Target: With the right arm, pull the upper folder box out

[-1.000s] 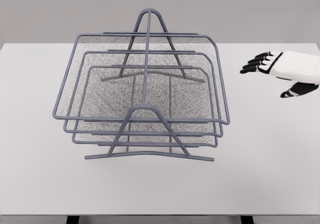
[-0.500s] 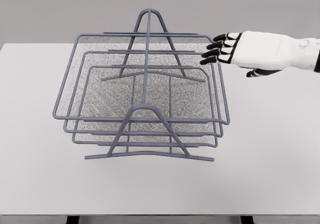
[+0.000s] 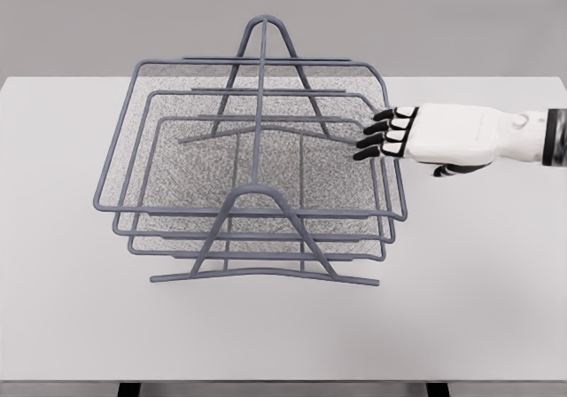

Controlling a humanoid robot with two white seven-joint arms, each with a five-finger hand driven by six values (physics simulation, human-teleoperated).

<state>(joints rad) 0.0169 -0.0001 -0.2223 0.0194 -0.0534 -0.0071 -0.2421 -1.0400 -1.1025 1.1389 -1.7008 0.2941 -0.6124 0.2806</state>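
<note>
right robot hand (image 3: 390, 135): at 3 o'clock of rack, fingers (image 3: 376, 137) stretched flat, holding nothing, tips at top tray's right rim | top tray (image 3: 120, 149): uppermost of three stacked wire trays, seated in frame (image 3: 263, 69) | worktop (image 3: 478, 273): rack mid-worktop, bare room toward 6 and 3 o'clock | count: one rack, three trays, one hand visible

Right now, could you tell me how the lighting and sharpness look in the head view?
Head view: flat, even light with no glare and barely any cast shadows on the table; the wire rack and right hand are crisp, though the rack's mesh trays look grainy.
</note>
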